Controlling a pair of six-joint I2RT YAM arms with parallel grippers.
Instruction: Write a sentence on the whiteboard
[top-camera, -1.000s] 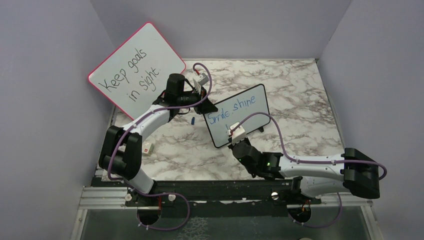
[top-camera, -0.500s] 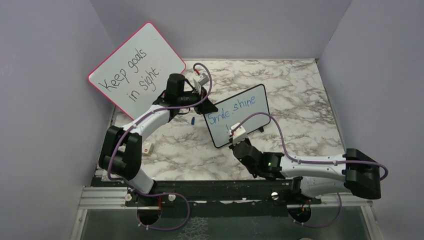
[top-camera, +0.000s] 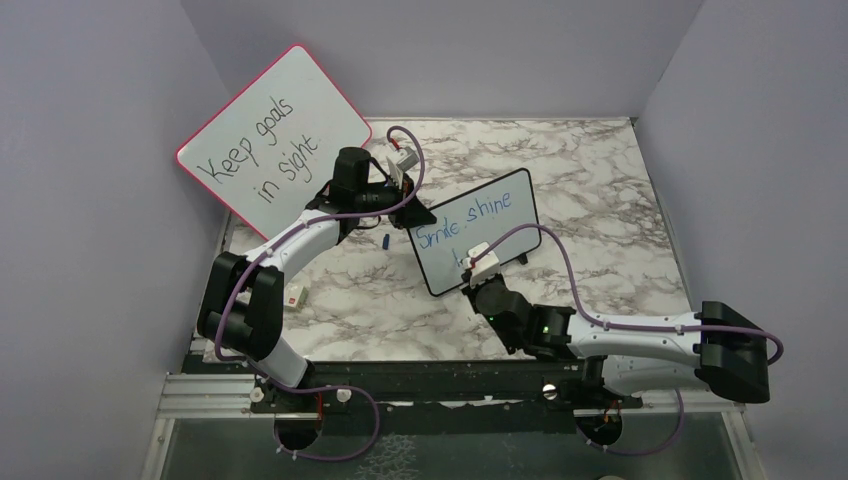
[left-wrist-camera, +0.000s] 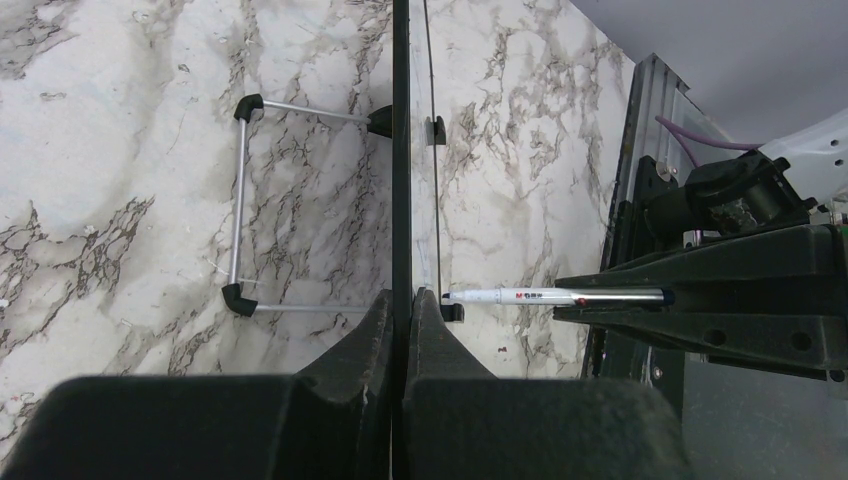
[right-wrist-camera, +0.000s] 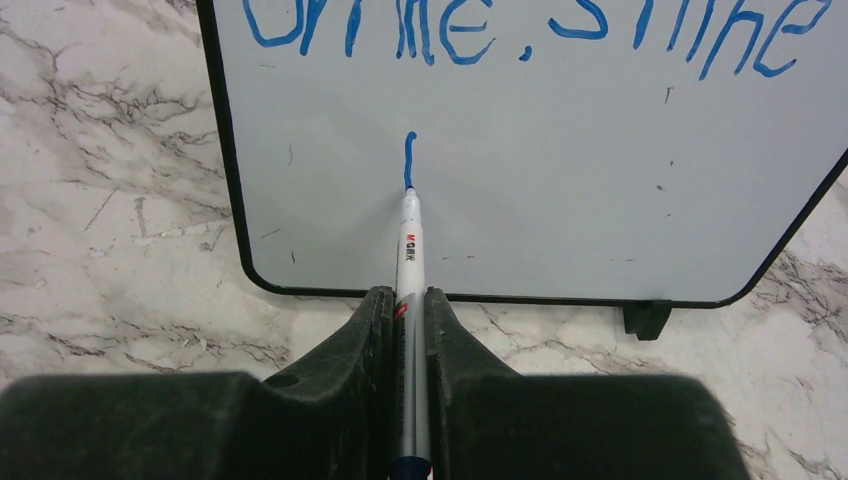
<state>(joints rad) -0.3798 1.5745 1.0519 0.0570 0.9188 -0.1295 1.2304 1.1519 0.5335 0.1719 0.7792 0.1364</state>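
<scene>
Loses the tops of the sentence (right-wrist-camera: 520, 25) and the upper part of the whiteboard (right-wrist-camera: 560, 190) past the right wrist view's top edge. Hides the rear of the marker (right-wrist-camera: 411, 250) between the right fingers (right-wrist-camera: 365, 340). From the left wrist, shows the whiteboard edge-on only, with no writing readable and its near end buried between the left fingers (left-wrist-camera: 350, 370). From above, covers the marker with the right wrist; can't identify a tiny blue thing (top-camera: 386, 241) on the counter (top-camera: 600, 180).
</scene>
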